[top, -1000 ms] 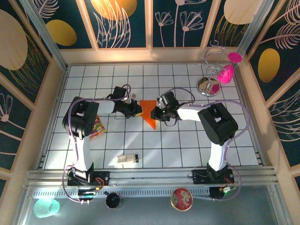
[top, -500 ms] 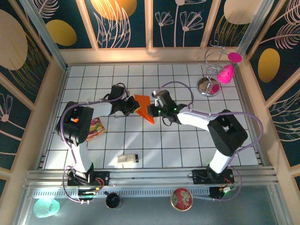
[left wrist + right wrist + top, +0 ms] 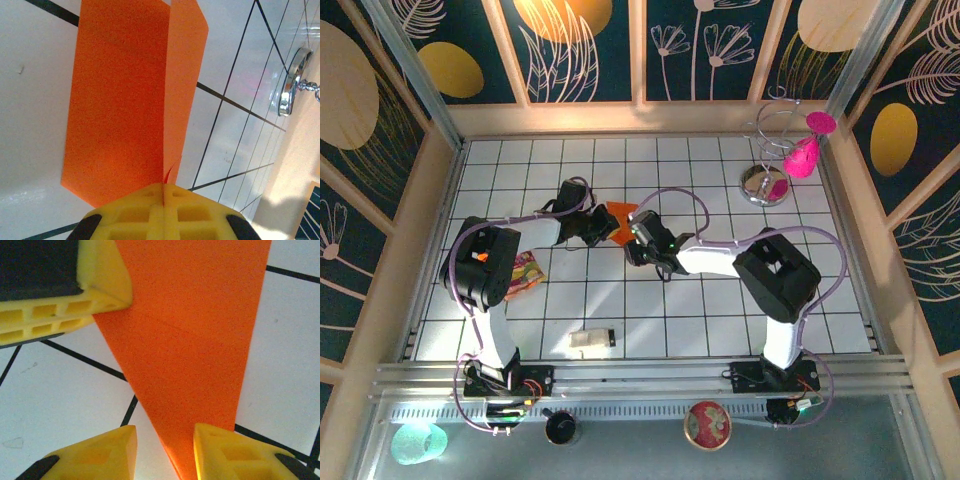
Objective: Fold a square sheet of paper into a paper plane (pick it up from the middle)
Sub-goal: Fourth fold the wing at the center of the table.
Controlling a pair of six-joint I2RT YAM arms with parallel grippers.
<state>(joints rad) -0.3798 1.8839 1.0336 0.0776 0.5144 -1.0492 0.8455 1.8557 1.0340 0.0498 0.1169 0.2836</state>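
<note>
Moved left since before, the right gripper (image 3: pixel 164 437) stands released around the orange paper (image 3: pixel 621 214) over the desk (image 3: pixel 720 300), while the left gripper (image 3: pixel 163 187) clenches its wide end, so the fold may spring open.

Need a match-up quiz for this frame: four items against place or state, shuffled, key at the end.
1. bright orange folded paper
2. left end effector
3. right end effector
4. small multicoloured crinkled wrapper

A. jaws apart, straddling the paper's pointed end
B. lying off to the left of the paper
C. shut on the paper
D. between the two end effectors

Pairs: 1-D, 2-C, 3-A, 4-B
</note>
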